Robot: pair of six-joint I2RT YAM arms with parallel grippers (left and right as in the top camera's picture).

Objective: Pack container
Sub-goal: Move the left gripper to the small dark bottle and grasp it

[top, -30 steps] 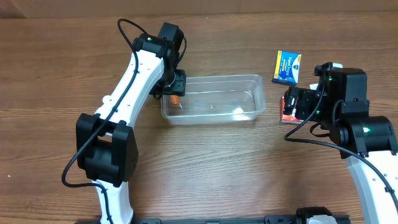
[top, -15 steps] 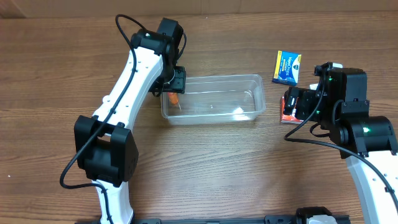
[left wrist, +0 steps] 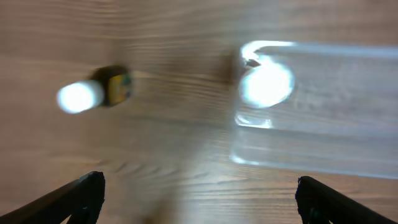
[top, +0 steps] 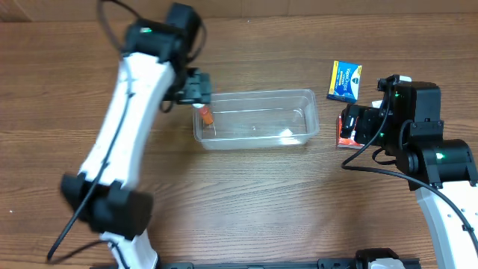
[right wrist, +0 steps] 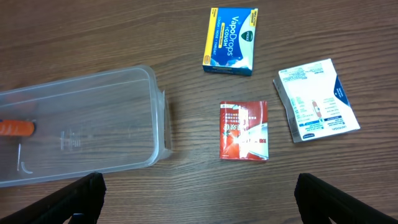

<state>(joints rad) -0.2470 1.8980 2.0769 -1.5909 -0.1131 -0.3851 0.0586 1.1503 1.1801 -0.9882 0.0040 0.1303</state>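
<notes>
The clear container (top: 258,119) lies mid-table, and a small orange item (top: 207,116) rests in its left end. My left gripper (top: 196,90) hovers just beyond the tub's far-left corner, open and empty. The left wrist view is blurred, with the container (left wrist: 323,118) at the right and my left gripper (left wrist: 196,199) over bare wood. My right gripper (top: 351,127) is open to the right of the tub, above a red packet (top: 343,139). In the right wrist view my right gripper (right wrist: 199,199) holds nothing, with the container (right wrist: 81,124) and the orange item (right wrist: 15,127) at the left.
A blue VapoDrops box (right wrist: 230,40), the red packet (right wrist: 244,130) and a white box (right wrist: 316,109) lie right of the tub. The blue box (top: 345,80) shows in the overhead view. A small blurred bottle with a white cap (left wrist: 93,94) lies left of the tub.
My left gripper has opened and let go of the orange item, which now lies in the tub's left end. The left arm has swung away up and left. The right arm has not moved.
</notes>
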